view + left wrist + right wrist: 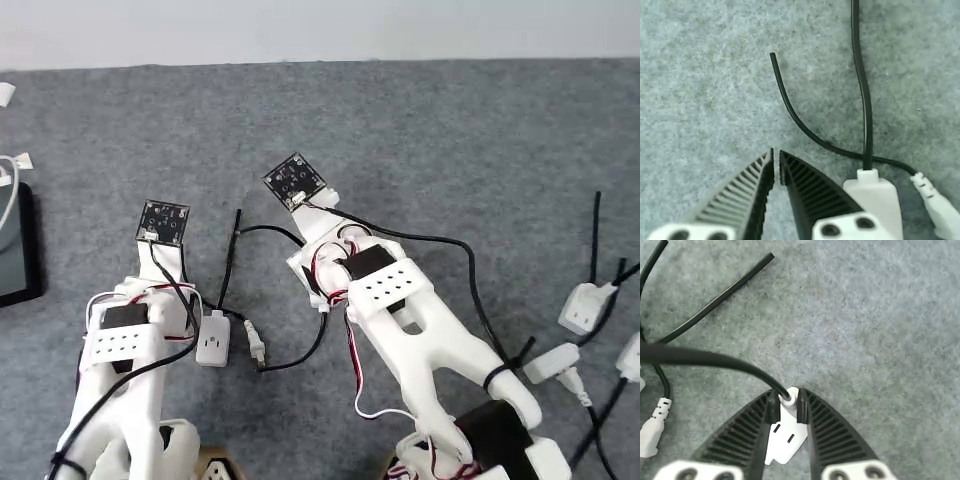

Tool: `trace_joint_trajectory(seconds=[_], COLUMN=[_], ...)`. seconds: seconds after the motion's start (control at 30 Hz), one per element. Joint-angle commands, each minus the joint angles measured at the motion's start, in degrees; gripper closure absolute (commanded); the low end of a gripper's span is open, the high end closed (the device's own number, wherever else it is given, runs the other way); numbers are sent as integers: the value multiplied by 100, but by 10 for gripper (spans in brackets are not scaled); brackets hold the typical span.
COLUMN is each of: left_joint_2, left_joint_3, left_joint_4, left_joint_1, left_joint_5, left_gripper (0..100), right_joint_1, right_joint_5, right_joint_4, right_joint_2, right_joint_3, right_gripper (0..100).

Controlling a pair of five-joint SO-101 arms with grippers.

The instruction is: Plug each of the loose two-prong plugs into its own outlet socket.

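My right gripper (787, 399) is shut on a white plug at a white outlet socket (785, 437) with two slots, low over the grey carpet; its black cable (705, 360) runs off sideways. A loose white two-prong plug (652, 428) lies beside it, seen in the high view (255, 345) between the two arms. A second white socket (212, 338) lies next to that plug, close to the left arm. My left gripper (776, 152) is shut on nothing, just beside this socket (874, 192) and the plug (936, 206).
More white sockets and plugs (583, 305) (553, 362) with black cables lie at the right edge of the carpet. A dark tablet (18, 250) sits at the far left. Loose black cable ends (785, 100) (720, 295) cross the carpet ahead of both grippers.
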Motion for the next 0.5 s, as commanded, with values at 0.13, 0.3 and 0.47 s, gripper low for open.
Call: trace_joint_trajectory(seconds=[0.13, 0.3, 0.47], left_joint_2=[18, 18, 18], left_joint_3=[-286, -286, -286], left_joint_4=[-105, -105, -105], left_joint_1=[-26, -26, -26], left_joint_5=[-79, -79, -79], left_gripper=[984, 984, 984], right_joint_1=[-40, -40, -40], right_joint_5=[-88, -369, -378], right_joint_4=[-40, 13, -22], right_joint_2=[-171, -875, -1015], right_joint_3=[35, 79, 229], right_gripper=[991, 991, 991])
